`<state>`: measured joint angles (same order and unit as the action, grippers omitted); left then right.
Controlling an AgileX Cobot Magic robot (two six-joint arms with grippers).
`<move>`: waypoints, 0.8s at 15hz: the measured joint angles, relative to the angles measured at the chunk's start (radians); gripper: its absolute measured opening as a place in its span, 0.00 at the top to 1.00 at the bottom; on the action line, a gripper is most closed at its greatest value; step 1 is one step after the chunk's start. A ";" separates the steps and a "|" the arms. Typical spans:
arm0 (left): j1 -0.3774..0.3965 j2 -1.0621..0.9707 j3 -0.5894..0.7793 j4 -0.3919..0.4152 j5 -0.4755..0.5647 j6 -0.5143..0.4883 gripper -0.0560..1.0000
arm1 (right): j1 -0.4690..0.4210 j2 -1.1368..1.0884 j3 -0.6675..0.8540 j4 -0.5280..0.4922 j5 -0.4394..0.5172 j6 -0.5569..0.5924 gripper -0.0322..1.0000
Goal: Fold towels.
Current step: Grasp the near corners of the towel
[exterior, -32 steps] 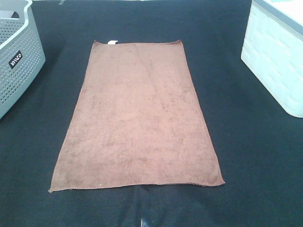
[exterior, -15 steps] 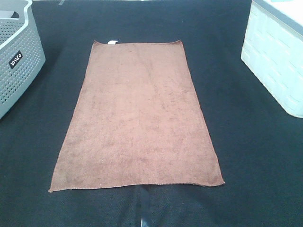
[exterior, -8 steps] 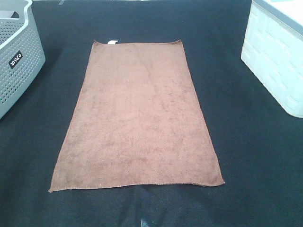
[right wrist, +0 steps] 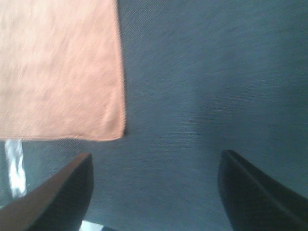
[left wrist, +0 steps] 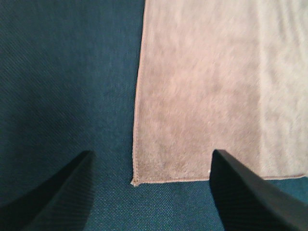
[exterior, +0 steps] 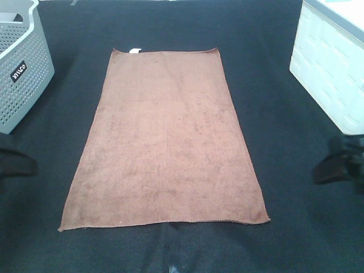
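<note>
The brown towel [exterior: 165,139] lies flat and unfolded on the black table, long side running away from me, with a small white tag [exterior: 135,51] on its far short edge. My left gripper [exterior: 14,162] shows at the left edge, apart from the towel's left hem. It is open in the left wrist view [left wrist: 151,192], above the towel's near left corner [left wrist: 134,182]. My right gripper [exterior: 338,165] shows at the right edge, apart from the towel. It is open in the right wrist view [right wrist: 154,192], off the towel's near right corner [right wrist: 122,134].
A grey perforated basket [exterior: 20,68] stands at the back left. A white basket [exterior: 333,68] stands at the back right. The black cloth-covered table [exterior: 284,227] lies all around the towel. A light strip [exterior: 170,250] shows at the near edge.
Both grippers have come into the exterior view, the left at the left edge and the right at the right edge. The towel has not moved.
</note>
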<state>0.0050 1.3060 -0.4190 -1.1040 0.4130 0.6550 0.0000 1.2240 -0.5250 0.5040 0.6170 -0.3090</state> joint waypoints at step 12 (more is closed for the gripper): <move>0.000 0.591 -0.132 -0.509 0.237 0.618 0.34 | 0.019 0.543 -0.051 0.659 -0.053 -0.698 0.30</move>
<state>0.0050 1.8970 -0.5510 -1.6130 0.6500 1.2730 0.0190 1.7670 -0.5760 1.1630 0.5640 -1.0070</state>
